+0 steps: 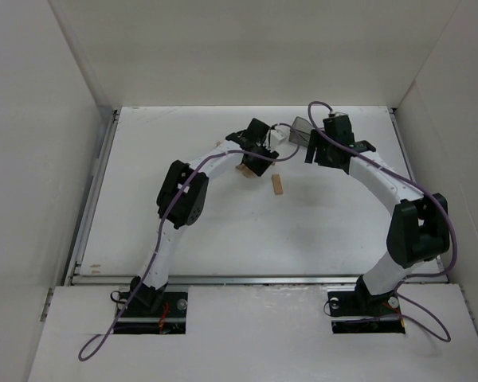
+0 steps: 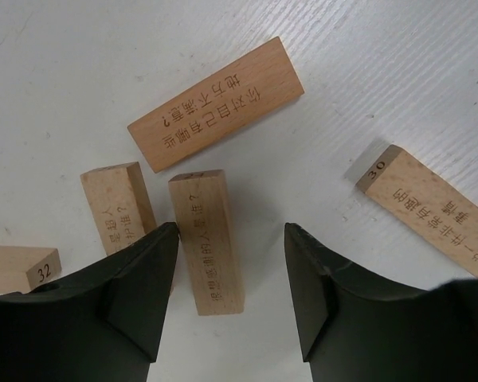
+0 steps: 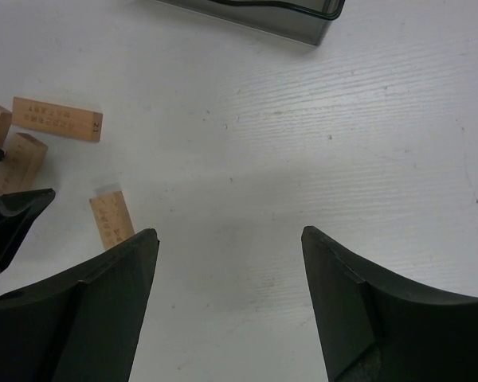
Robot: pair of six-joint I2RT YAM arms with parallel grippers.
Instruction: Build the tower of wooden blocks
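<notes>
Several loose wood blocks lie flat on the white table; no tower shows. In the left wrist view my left gripper [image 2: 231,239] is open and low over them. One printed block [image 2: 208,239] lies between its fingers, close to the left finger [image 2: 147,278], not gripped. Others lie beside it: one [image 2: 118,205] to the left, a wide one [image 2: 215,103] ahead, one marked 30 [image 2: 430,211] to the right, one marked 32 [image 2: 20,267] at far left. In the top view the left gripper [image 1: 252,163] is mid-table, with a block [image 1: 278,185] lying beside it. My right gripper [image 3: 229,239] is open and empty over bare table.
The dark grey plastic bin [image 1: 300,129] stands behind the two grippers and shows at the top of the right wrist view [image 3: 263,16]. White walls enclose the table on three sides. Blocks [image 3: 57,119] and the left gripper's finger [image 3: 16,215] lie left of the right gripper.
</notes>
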